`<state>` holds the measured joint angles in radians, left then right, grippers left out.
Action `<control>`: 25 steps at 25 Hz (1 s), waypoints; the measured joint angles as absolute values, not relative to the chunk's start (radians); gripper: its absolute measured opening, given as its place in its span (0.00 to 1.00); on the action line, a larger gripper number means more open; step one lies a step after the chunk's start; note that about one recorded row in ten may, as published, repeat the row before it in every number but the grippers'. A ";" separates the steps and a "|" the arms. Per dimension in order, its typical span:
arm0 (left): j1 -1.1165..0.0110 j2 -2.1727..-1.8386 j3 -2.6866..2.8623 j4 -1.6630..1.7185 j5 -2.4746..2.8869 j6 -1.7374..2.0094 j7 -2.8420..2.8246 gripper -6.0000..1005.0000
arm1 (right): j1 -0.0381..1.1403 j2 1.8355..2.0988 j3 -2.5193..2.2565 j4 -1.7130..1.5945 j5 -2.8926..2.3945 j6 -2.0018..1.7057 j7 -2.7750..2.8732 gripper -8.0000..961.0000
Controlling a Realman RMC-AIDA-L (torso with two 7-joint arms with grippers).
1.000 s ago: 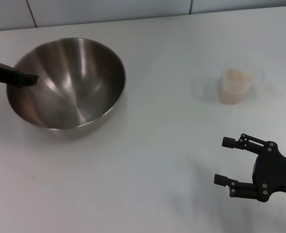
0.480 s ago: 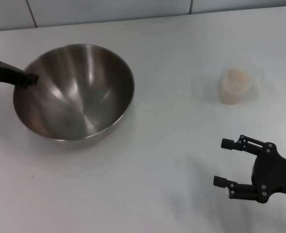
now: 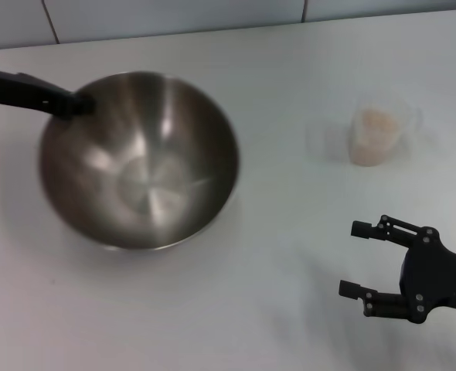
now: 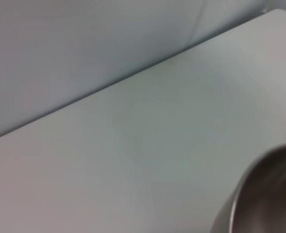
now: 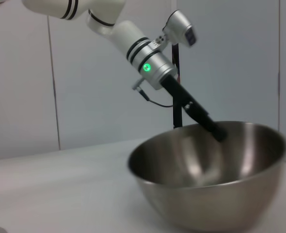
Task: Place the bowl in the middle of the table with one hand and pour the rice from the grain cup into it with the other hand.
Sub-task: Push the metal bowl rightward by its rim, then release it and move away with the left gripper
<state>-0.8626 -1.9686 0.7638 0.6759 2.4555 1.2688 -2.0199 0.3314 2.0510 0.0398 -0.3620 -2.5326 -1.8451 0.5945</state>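
Note:
The steel bowl (image 3: 139,182) sits left of the table's middle on the white table (image 3: 274,193), blurred with motion. My left gripper (image 3: 79,104) is shut on the bowl's far left rim. The right wrist view shows that black gripper (image 5: 215,131) on the rim of the bowl (image 5: 211,184). The left wrist view shows only an edge of the bowl (image 4: 266,194). The clear grain cup (image 3: 376,137) stands at the far right with the rice (image 3: 375,124) in it. My right gripper (image 3: 354,258) is open and empty, near the front right, well short of the cup.
A pale wall (image 3: 174,15) runs along the table's far edge. Bare tabletop (image 3: 290,154) lies between the bowl and the cup. The left arm's white and silver links (image 5: 133,39) reach down over the bowl.
The bowl has slid to the right and toward the front with my left gripper on its rim. The right gripper has hardly moved. The cup stands where it was.

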 joint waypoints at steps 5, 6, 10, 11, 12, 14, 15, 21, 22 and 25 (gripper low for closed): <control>-0.938 -2.029 0.795 0.636 2.457 1.240 -2.005 0.05 | 0.341 2.051 0.037 -0.362 -2.533 -1.845 0.601 0.87; -0.951 -2.036 0.799 0.626 2.457 1.234 -2.003 0.05 | 0.342 2.051 0.034 -0.362 -2.533 -1.845 0.601 0.87; -1.002 -2.056 0.813 0.584 2.457 1.190 -2.000 0.05 | 0.347 2.051 0.027 -0.362 -2.533 -1.845 0.603 0.87; -1.018 -2.058 0.818 0.559 2.457 1.162 -2.000 0.05 | 0.348 2.051 0.026 -0.362 -2.533 -1.845 0.603 0.87; -1.031 -2.059 0.819 0.537 2.456 1.142 -2.000 0.05 | 0.350 2.052 0.025 -0.362 -2.533 -1.845 0.603 0.87; -1.044 -2.059 0.820 0.515 2.455 1.120 -2.000 0.05 | 0.353 2.054 0.021 -0.362 -2.533 -1.845 0.603 0.87; -1.062 -2.060 0.820 0.486 2.455 1.088 -1.998 0.05 | 0.354 2.056 0.019 -0.362 -2.533 -1.845 0.603 0.87; -1.063 -2.065 0.821 0.481 2.451 1.071 -1.977 0.05 | 0.362 2.060 0.014 -0.362 -2.533 -1.844 0.604 0.87; -1.061 -2.066 0.821 0.481 2.450 1.069 -1.969 0.05 | 0.362 2.060 0.014 -0.362 -2.533 -1.844 0.604 0.87; -1.059 -2.069 0.821 0.473 2.448 1.064 -1.949 0.05 | 0.364 2.060 0.013 -0.362 -2.533 -1.843 0.604 0.87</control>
<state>-1.0593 -2.0690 0.8207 0.4728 2.4479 1.0644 -1.9490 0.3641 2.0600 0.0134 -0.3620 -2.5326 -1.8432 0.6041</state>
